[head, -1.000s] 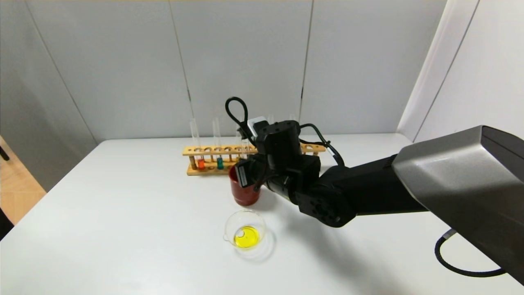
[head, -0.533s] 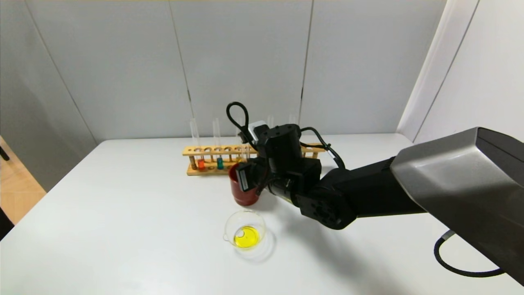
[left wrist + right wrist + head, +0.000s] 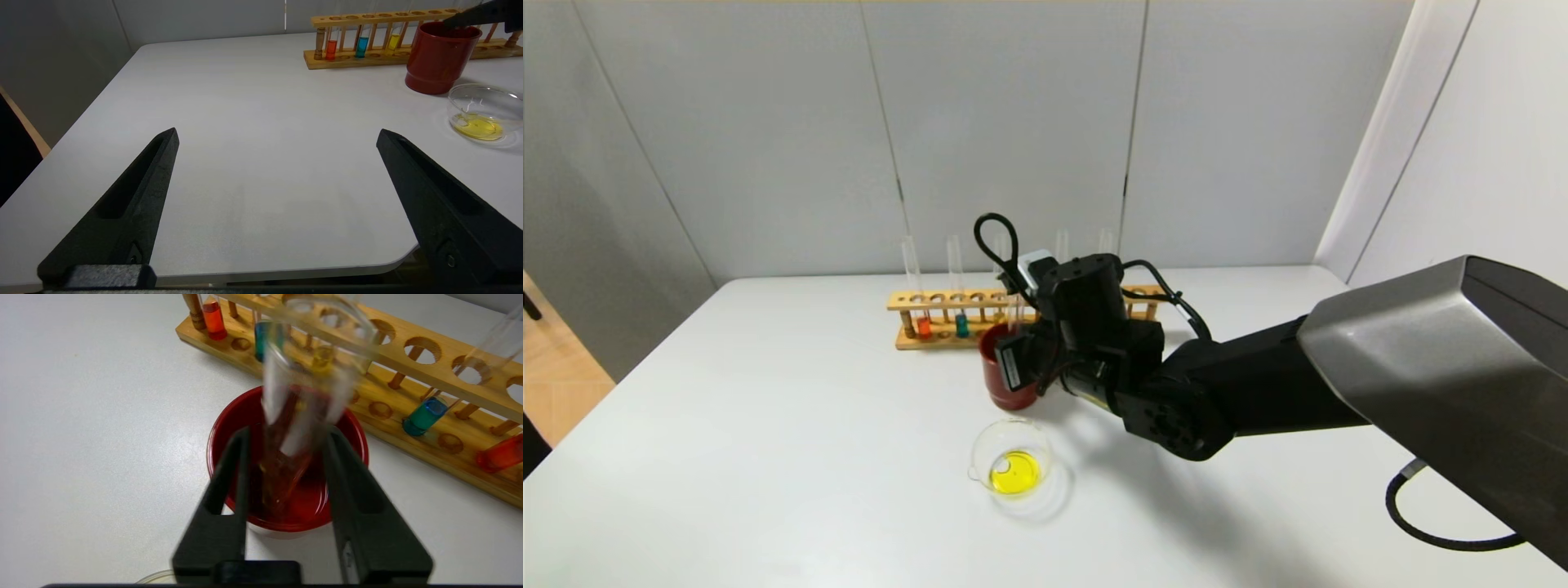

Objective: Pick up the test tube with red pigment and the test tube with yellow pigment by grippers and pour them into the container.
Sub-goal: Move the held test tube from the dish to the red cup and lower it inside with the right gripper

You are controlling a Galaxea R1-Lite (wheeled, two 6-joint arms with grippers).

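Clearly emptied, a slender clear glass test tube (image 3: 304,412) stands with its round bottom inside the opaque dark red cup (image 3: 229,428), between the matte black tapered fingers (image 3: 229,490) of the right end effector (image 3: 286,435), which sit slightly parted beside the glass; whether they touch it cannot be told. Just in front of the cup, the container (image 3: 1011,457), a low clear glass dish with a tiny spout, holds a shallow pool of yellow liquid on the smooth white surface (image 3: 768,425). Behind the cup, the wooden rack (image 3: 947,314) carries the test tube with red pigment (image 3: 500,455) and others with orange, teal and yellow liquid. Well apart, the left end effector (image 3: 278,136) hangs wide open over bare surface.
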